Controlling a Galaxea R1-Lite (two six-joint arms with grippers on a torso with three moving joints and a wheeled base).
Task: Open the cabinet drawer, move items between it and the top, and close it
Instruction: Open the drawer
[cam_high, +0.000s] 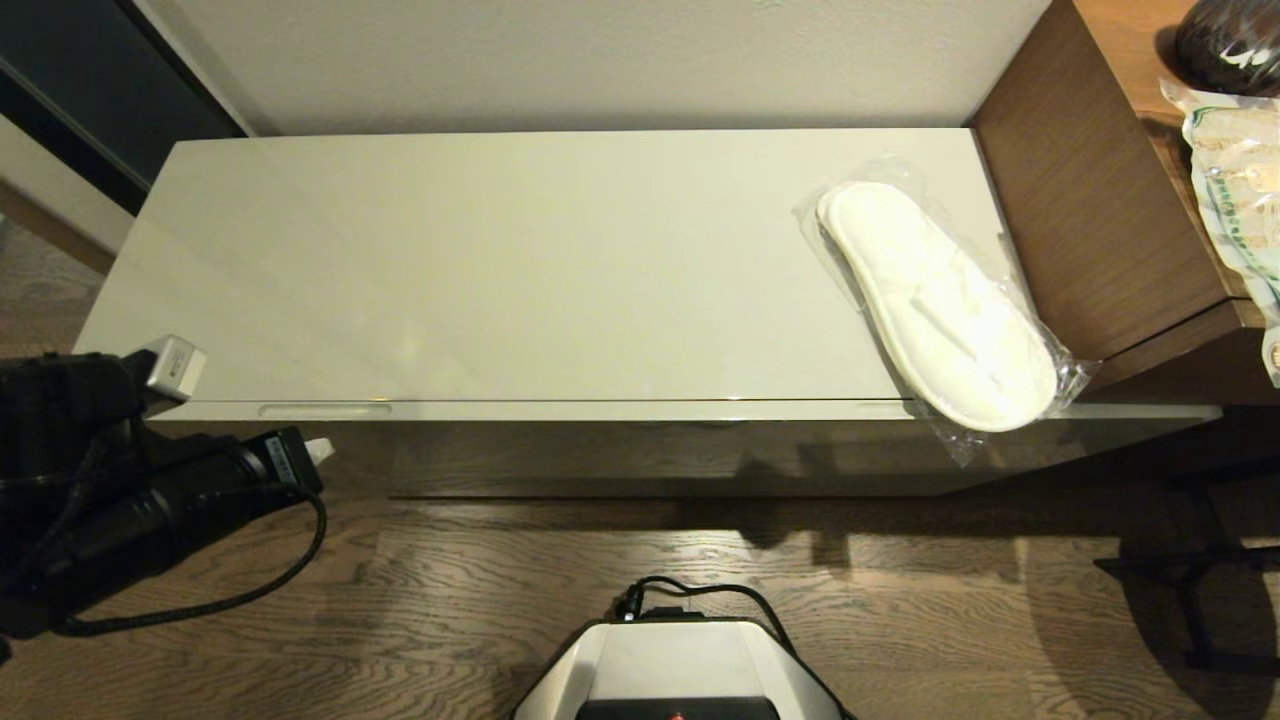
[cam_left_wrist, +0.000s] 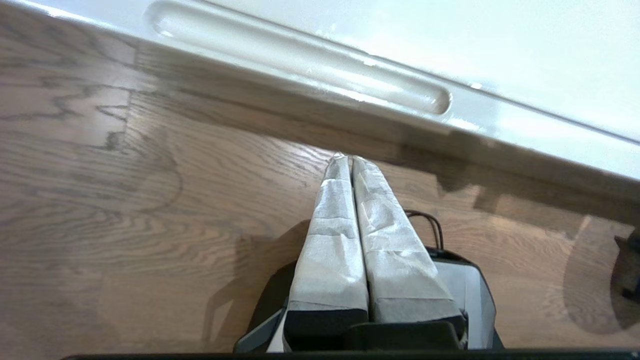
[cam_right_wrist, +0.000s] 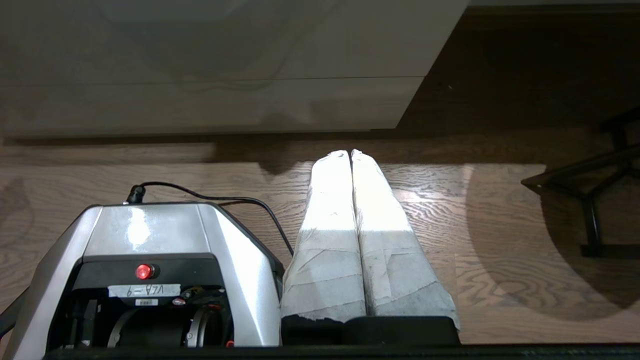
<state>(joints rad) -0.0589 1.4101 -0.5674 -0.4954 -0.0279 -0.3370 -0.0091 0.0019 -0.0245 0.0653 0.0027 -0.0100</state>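
Drawer (cam_high: 700, 410): shut flush under the top (cam_high: 500, 260); its glossy white front mirrors the floor.
Slot (cam_high: 325, 410): a recessed handle near the drawer's left end, placed for a pull from the front.
Left hand (cam_high: 318, 449): held low, just in front of that slot; fingers (cam_left_wrist: 345, 220) are pressed together, nothing gripped, apparently lined up to hook the slot.
Slippers (cam_high: 935, 305): one bagged pair laid on the top's right end, toe overhanging the front edge beside the brown desk (cam_high: 1100, 200).
Right hand (cam_right_wrist: 351, 152): parked over the floor, fingers pressed together, nothing held.
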